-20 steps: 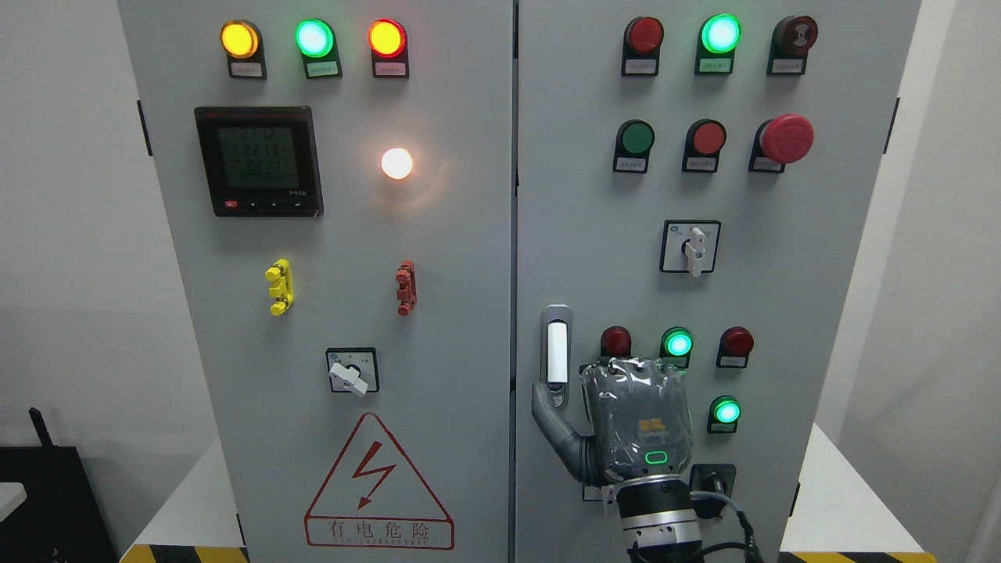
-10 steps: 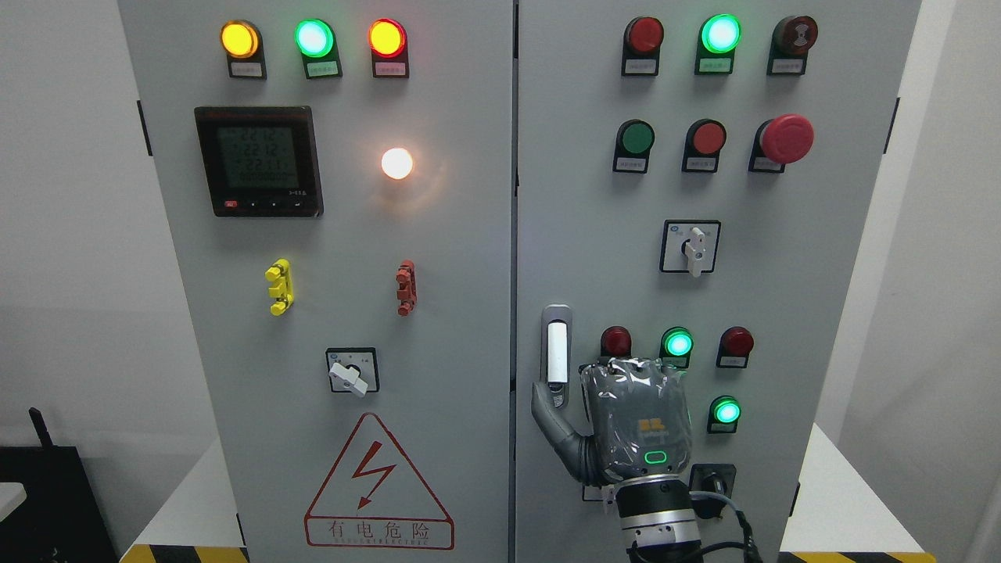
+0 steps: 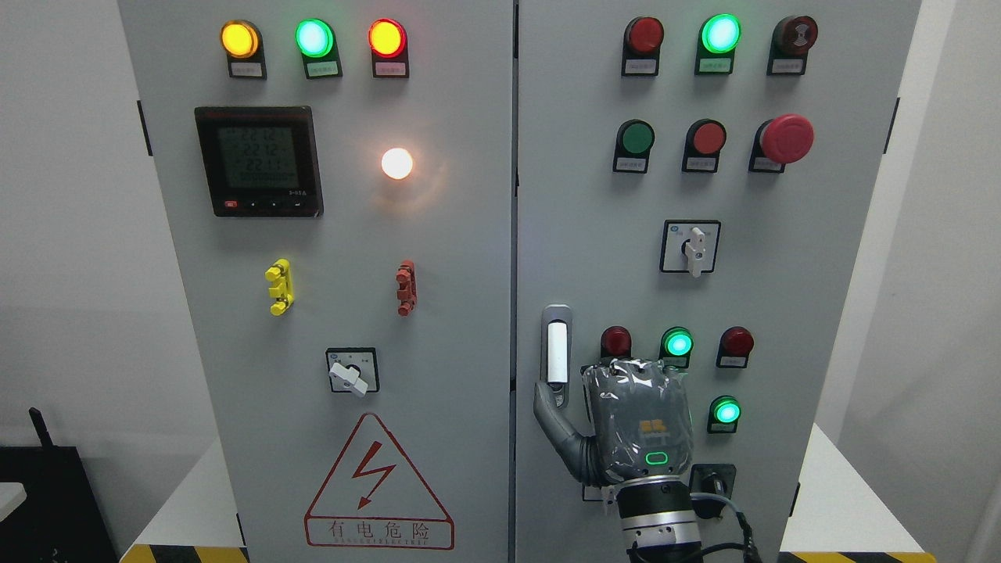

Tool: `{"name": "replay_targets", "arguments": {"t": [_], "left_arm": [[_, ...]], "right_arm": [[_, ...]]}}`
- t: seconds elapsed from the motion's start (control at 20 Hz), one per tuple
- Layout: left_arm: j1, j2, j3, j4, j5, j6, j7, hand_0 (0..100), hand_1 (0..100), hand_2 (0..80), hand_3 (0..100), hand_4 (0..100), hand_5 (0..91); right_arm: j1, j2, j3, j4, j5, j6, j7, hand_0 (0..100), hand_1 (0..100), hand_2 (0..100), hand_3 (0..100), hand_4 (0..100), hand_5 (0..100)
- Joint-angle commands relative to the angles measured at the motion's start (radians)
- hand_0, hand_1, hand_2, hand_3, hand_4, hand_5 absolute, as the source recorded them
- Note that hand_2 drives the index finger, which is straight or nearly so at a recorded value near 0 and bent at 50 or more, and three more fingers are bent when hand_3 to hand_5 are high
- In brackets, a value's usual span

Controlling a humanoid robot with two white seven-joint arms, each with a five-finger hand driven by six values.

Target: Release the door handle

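Note:
The door handle (image 3: 556, 353), a white lever in a grey oval plate, sits at the left edge of the right cabinet door (image 3: 594, 234). My right hand (image 3: 637, 418) rises from the bottom edge just right of the handle, its wrapped back facing me. Its thumb (image 3: 547, 407) is spread to the left, with the tip beside the plate's lower end and off the white lever. The other fingers are hidden behind the palm. Nothing is held in the hand. The left arm is out of view.
Both grey cabinet doors are closed and meet at the seam (image 3: 514, 274). Around the hand are indicator lamps: red (image 3: 615, 342), green (image 3: 677, 343), red (image 3: 737, 342) and green (image 3: 726, 411). A rotary switch (image 3: 691, 246) sits above, and a red mushroom button (image 3: 786, 138) higher up.
The right hand has hardly moved, with the thumb still beside the handle. The doors have not moved.

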Motion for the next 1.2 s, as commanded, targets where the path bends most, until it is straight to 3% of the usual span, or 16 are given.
{"name": "replay_targets", "arguments": {"t": [0.0,1.15], "left_arm": [[0.031,0.0,0.0,-0.031,0.0,0.0,0.001,12,39,0.0,0,0,0.0],[0.031,0.0,0.0,-0.031,0.0,0.0,0.001,12,39,0.0,0,0,0.0]], "right_arm": [[0.001,0.002,0.0,0.0,-0.001,0.002,0.0,44,0,100,100,100,95],[0.001,0.003,0.0,-0.002,-0.001,0.005,0.0,48,0,100,100,100,95]]}}
